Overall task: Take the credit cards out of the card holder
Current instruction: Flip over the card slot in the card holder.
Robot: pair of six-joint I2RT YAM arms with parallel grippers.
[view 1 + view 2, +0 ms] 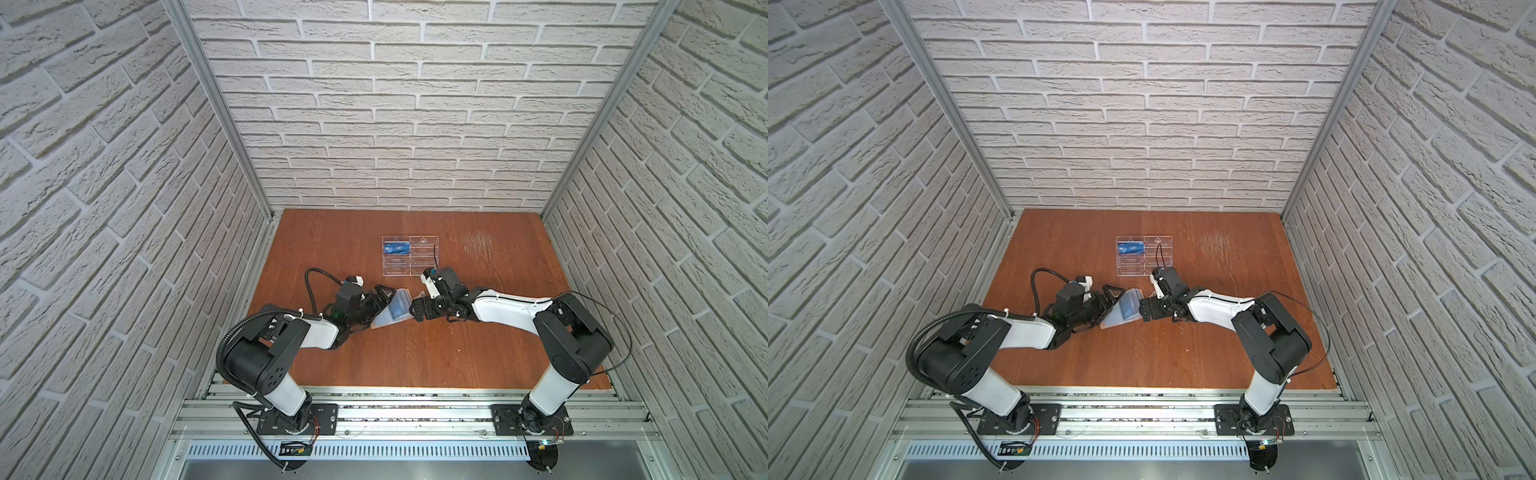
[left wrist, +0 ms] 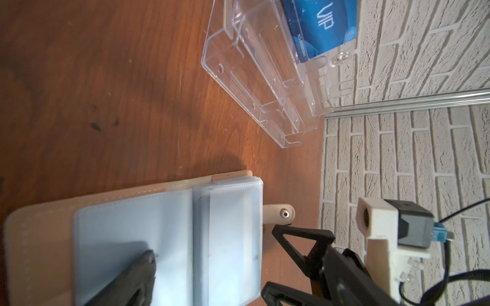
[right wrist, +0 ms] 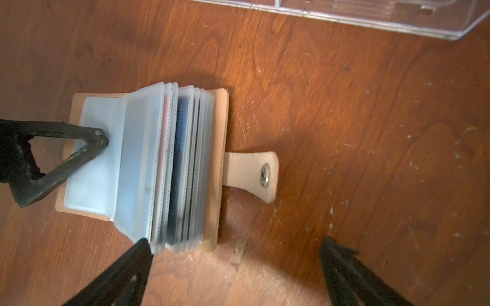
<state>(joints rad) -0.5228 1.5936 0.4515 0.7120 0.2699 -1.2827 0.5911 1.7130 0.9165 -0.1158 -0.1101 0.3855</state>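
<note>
A: What's on the left?

B: The left gripper (image 1: 381, 300). Its black triangular fingers are spread wide and hold nothing. One fingertip (image 3: 102, 139) presses down on the frosted sleeve over the left cover of the tan leather booklet card holder (image 3: 221, 127).

A: And the holder itself?

B: It lies open on the brown wooden table (image 1: 457, 353), between the two grippers. Its clear plastic sleeve pages (image 3: 143, 159) stand fanned up from the spine. A dark blue credit card (image 3: 178, 159) shows inside one of the middle pages, and a pinkish edge shows in a page beside it. The tan snap strap (image 3: 252, 174) lies flat on the wood, undone, on the right gripper's side.

A: Behind it?

B: A clear acrylic tiered rack (image 1: 419, 266), farther back on the table and apart from the holder. A bright blue plastic credit card with white "VIP" lettering (image 1: 397, 248) stands in its rear left pocket.

A: And the right?

B: The right gripper (image 1: 414, 307) is empty, with its jaws wide apart. One fingertip (image 3: 141, 250) sits at the corner of the fanned pages, but I cannot tell whether it touches them. The other finger is over bare wood, beyond the strap.
</note>
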